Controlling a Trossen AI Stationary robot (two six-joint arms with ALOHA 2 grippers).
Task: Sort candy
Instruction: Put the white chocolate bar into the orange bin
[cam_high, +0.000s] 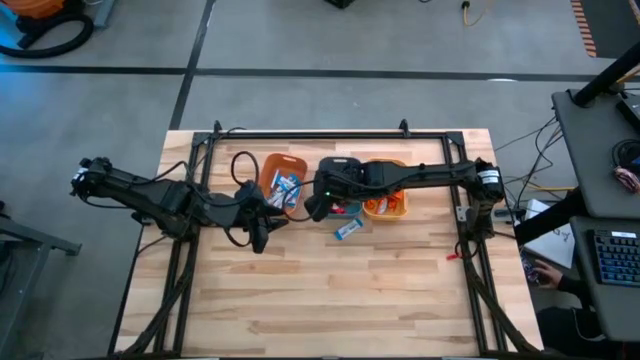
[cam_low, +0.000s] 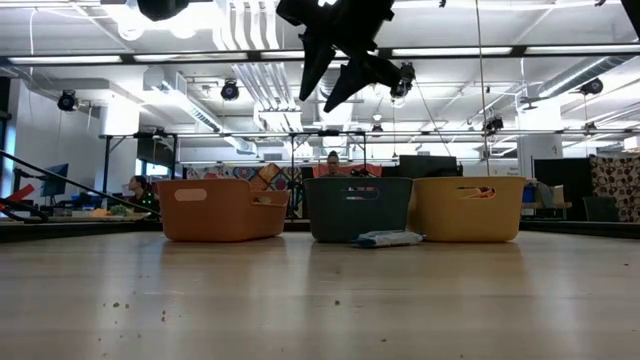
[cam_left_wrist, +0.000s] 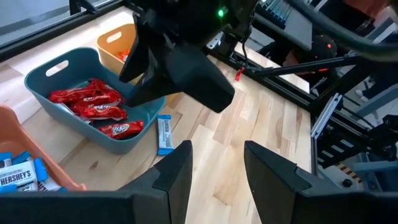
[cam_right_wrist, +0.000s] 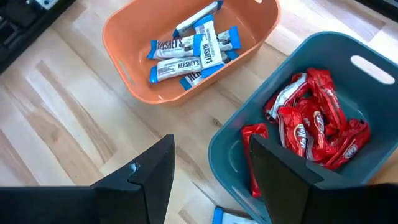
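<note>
Three bins in a row on the table (cam_high: 330, 300), orange bin (cam_high: 272, 170) w/ blue-white candies (cam_right_wrist: 189, 53), teal bin (cam_right_wrist: 348, 53) w/ red candies (cam_right_wrist: 314, 124), one blue-white candy (cam_high: 348, 229) lying diagonal just in front; right gripper (cam_right_wrist: 208, 165) over teal bin, left gripper (cam_left_wrist: 216, 163) nearby, both spread, empty.

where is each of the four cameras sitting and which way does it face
High: overhead, facing straight down at the table; both arms show, left gripper and right gripper near the bins.
Low: at tabletop height, facing level toward the orange bin, teal bin and yellow-orange bin; an arm hangs in from above.
Left wrist: past its own open fingers, toward the red candies and the right arm.
Right wrist: past its own open fingers, down into two bins.
Shared: a loose blue-and-white candy.
</note>
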